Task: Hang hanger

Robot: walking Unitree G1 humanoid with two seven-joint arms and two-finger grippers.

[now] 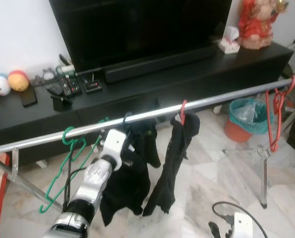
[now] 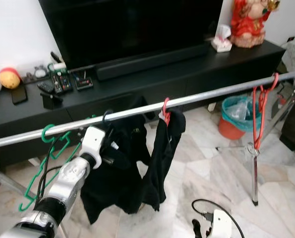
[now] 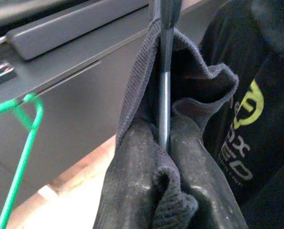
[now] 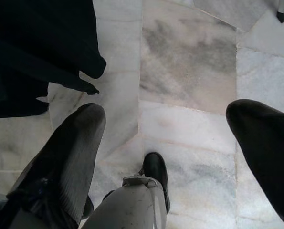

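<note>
Black cloth (image 3: 146, 181) over left tool (image 3: 163, 143), hanger (image 3: 164, 71) mostly hidden.

shiny metal rail (image 1: 152, 113); matt black cloth garment (image 1: 127, 183); glossy marble floor (image 1: 226, 173); glossy black tv cabinet (image 1: 197, 74).

Head pair looks forward and down; wrist cameras sit close in.

Both eye views share the rail (image 1: 152, 113), hung clothes (image 1: 174, 158) and marble floor (image 2: 211, 163), slightly offset sideways. The left wrist camera sits very near dark cloth (image 3: 180, 157) and a rod (image 3: 164, 81); the right wrist camera faces straight down at the floor.
</note>
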